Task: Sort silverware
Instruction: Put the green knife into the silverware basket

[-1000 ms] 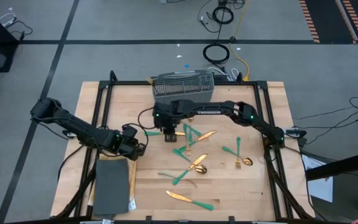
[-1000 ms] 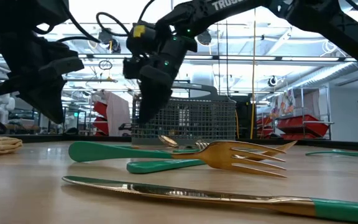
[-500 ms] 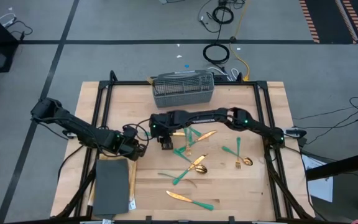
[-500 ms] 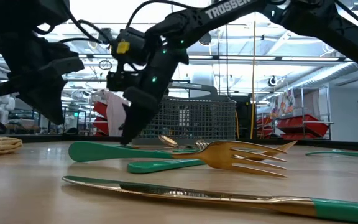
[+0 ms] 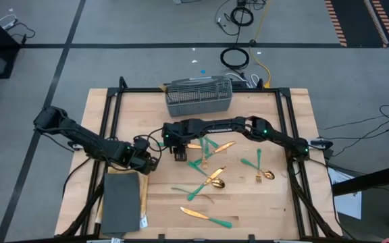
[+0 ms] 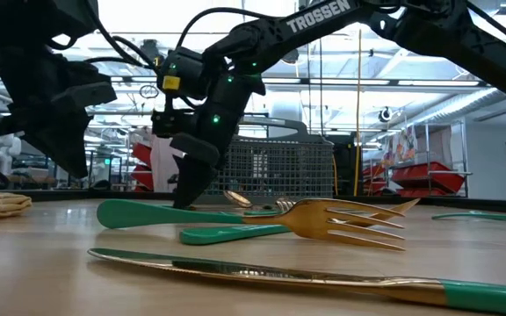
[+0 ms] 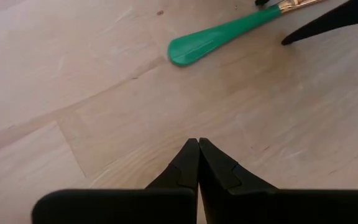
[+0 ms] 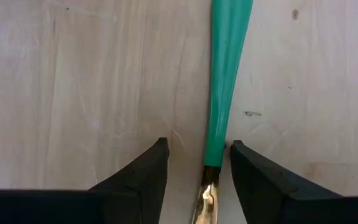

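The silverware (image 5: 211,172) lies scattered on the wooden table's middle and right: gold heads, teal-green handles. One piece lies left of the heap, its green handle (image 8: 225,74) running between the open fingers of my right gripper (image 8: 199,143), which points down at it close to the table (image 5: 179,154) (image 6: 187,189). My left gripper (image 5: 148,162) hangs shut over bare wood (image 7: 197,142), a little to the left of that handle's free end (image 7: 210,43). My right gripper comes from above with its fingers across the piece, one on each side of the handle's thin end (image 8: 215,149), next to the gold neck. One finger (image 8: 247,168) stands right beside the handle; I cannot tell whether it touches. The piece lies flat on the table.
A grey wire mesh basket (image 5: 199,96) stands at the table's far edge. A dark grey flat slab (image 5: 121,202) lies at the near left, close in front of my left gripper. A fork and a knife (image 6: 323,281) lie near the front edge. Bare wood lies left of the heap.
My right gripper has gone down, coming low over the green-handled piece left of the heap. The silverware has stayed where it was.
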You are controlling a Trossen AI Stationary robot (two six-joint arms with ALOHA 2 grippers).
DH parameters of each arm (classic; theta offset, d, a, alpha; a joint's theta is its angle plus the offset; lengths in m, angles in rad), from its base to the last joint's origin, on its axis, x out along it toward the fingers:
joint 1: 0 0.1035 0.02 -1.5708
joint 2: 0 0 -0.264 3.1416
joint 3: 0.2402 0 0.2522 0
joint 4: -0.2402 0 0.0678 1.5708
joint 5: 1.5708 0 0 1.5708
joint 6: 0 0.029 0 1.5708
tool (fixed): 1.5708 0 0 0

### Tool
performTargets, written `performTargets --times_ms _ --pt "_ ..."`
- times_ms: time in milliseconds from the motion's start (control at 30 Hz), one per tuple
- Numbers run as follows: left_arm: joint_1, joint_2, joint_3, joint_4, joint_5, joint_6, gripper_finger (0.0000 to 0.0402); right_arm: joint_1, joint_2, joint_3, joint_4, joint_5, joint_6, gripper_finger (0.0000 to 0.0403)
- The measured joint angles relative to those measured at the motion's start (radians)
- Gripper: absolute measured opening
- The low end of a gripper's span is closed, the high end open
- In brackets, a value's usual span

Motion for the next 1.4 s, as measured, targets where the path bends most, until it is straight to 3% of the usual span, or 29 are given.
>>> performTargets --times_ms 133,300,367,1000,1267,1400 --pt "0.0 0.0 0.0 -0.002 -0.001 0.003 0.0006 -0.004 0.014 0.0 -0.033 -0.001 0.018 0.0116" --pt "0.0 0.0 0.0 -0.003 -0.007 0.004 0.0006 -0.006 0.042 0.006 -0.09 -0.002 0.024 0.0024" --pt "0.0 0.0 0.0 -0.002 -0.008 0.004 0.0006 -0.004 0.042 0.007 -0.092 0.005 0.032 0.001" --pt "0.0 0.0 0.0 -0.001 -0.009 0.004 0.0006 -0.022 0.031 0.182 -0.142 0.032 0.169 0.0003" --pt "0.0 0.0 0.0 -0.001 -0.01 0.004 0.0006 -0.033 0.029 0.246 -0.165 0.014 0.164 0.0002" --pt "0.0 0.0 0.0 -0.001 -0.025 0.004 0.0006 -0.042 0.021 0.249 -0.162 0.015 0.083 0.0"
